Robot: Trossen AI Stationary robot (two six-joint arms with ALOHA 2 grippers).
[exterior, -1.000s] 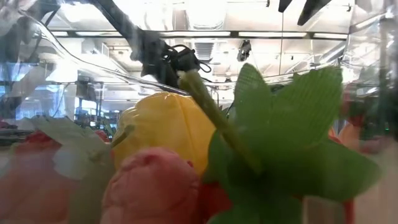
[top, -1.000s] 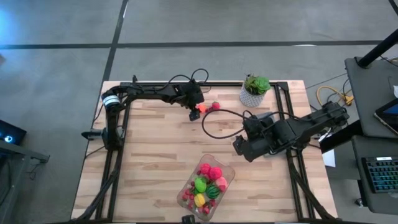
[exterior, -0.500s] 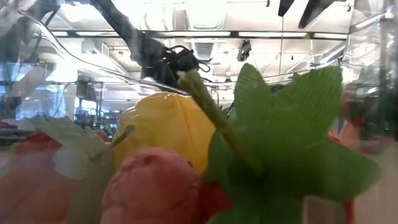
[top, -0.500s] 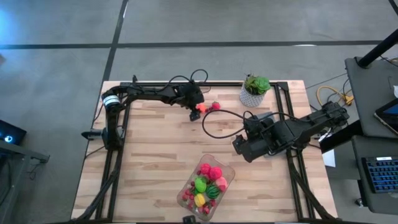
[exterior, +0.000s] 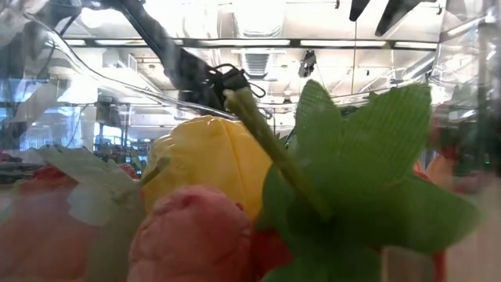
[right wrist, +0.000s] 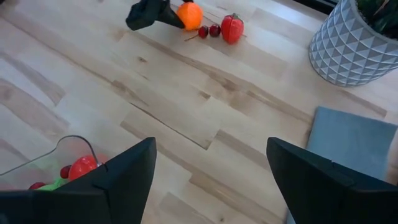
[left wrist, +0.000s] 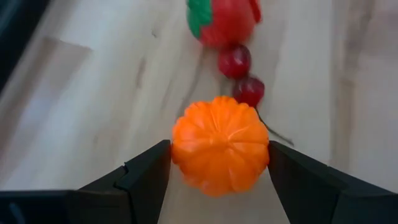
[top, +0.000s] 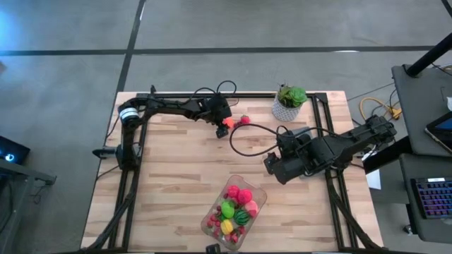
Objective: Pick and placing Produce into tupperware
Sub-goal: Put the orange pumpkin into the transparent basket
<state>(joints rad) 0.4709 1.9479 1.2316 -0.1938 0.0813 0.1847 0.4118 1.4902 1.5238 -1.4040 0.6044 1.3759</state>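
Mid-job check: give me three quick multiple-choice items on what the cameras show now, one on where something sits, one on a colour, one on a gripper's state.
1. Where does the tupperware sit on the table?
A. beside the potted plant
B. at the near edge, towards the middle
C. under the left arm

2. What colour is the piece between the left gripper fingers?
A. orange
B. yellow
C. dark green

3. How is the right gripper?
A. shut on a berry
B. open and empty
C. shut on the grey slab

Answers: 1 B, the high view shows it at the near edge. 2 A, the left wrist view shows the orange fruit clamped. 3 B, its fingers stand apart over bare wood.
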